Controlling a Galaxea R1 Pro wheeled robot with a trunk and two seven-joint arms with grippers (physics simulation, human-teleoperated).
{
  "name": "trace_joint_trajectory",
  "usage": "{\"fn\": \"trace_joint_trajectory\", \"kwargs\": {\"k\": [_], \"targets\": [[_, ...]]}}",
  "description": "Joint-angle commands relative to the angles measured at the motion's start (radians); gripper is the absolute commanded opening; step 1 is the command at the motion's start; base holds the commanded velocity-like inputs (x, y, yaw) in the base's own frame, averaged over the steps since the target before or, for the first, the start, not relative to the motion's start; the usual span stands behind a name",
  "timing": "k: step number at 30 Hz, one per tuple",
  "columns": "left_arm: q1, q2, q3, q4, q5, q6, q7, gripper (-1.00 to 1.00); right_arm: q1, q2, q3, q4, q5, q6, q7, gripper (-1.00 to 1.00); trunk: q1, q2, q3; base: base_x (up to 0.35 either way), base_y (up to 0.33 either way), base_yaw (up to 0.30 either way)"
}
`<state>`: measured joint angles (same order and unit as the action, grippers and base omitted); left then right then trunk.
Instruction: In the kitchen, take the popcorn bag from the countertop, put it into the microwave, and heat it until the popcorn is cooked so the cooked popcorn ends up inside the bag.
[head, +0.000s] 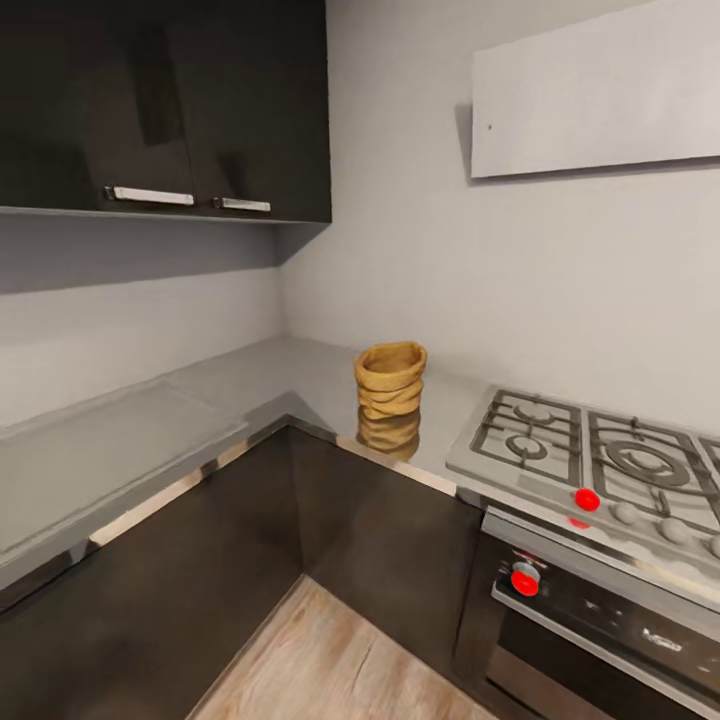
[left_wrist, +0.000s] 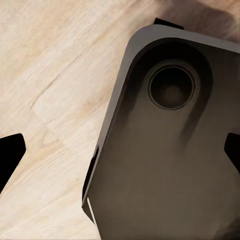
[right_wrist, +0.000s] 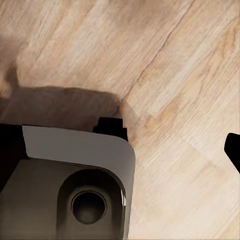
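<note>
1. The popcorn bag (head: 390, 379) stands upright on the counter (head: 250, 390), on the run along the far wall between the inner corner and the stove (head: 590, 460), closer to the stove. You are not yet within reach of it, so any reach begun from here would likely fall short or drag the arm across the counter's front edge.

2. Both arms hang low. The left wrist view looks down on the wooden floor (left_wrist: 55, 75) and the robot's dark base (left_wrist: 170, 150), and the right wrist view shows the same floor and base. Raise the arms before you close in, or they could strike the dark cabinets (head: 380, 540) under the counter.

3. You see only the dark tips at the frame edges, spread wide: the left pincer (left_wrist: 120, 150) reads as released, with nothing between its fingers. Of the right pincer, one tip (right_wrist: 233, 150) shows at one edge, so you cannot tell its state. Check it before you commit.

4. The bag is soft and wrinkled with a thick rolled rim. A sideways nudge could tip it and spill its contents. Squeezing the sides hard could crush it.

5. The stove's red knobs (head: 587, 499) sit just beside your approach. A wide elbow swing could hit them.

6. The microwave is not in front of you, so plan the turn before lifting.
</note>
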<state>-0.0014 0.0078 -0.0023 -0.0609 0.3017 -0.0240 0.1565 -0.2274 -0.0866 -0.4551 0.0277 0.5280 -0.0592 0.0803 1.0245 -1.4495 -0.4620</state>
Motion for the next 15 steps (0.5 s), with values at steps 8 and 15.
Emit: {"fn": "trace_joint_trajectory", "kwargs": {"k": [8, 15], "targets": [[0.0, 0.0, -0.001, 0.0, 0.005, -0.002, 0.001, 1.0, -0.001, 0.001, -0.009, 0.003, 0.007, -0.005, 0.001, 1.0, 0.001, 0.0, -0.001, 0.284, 0.237, 0.0], [0.0, -0.002, -0.002, -0.002, 0.002, -0.003, 0.001, 1.0, -0.001, -0.001, -0.01, 0.003, 0.007, -0.005, -0.001, 1.0, 0.001, 0.0, -0.001, 0.289, 0.214, 0.0]]}}
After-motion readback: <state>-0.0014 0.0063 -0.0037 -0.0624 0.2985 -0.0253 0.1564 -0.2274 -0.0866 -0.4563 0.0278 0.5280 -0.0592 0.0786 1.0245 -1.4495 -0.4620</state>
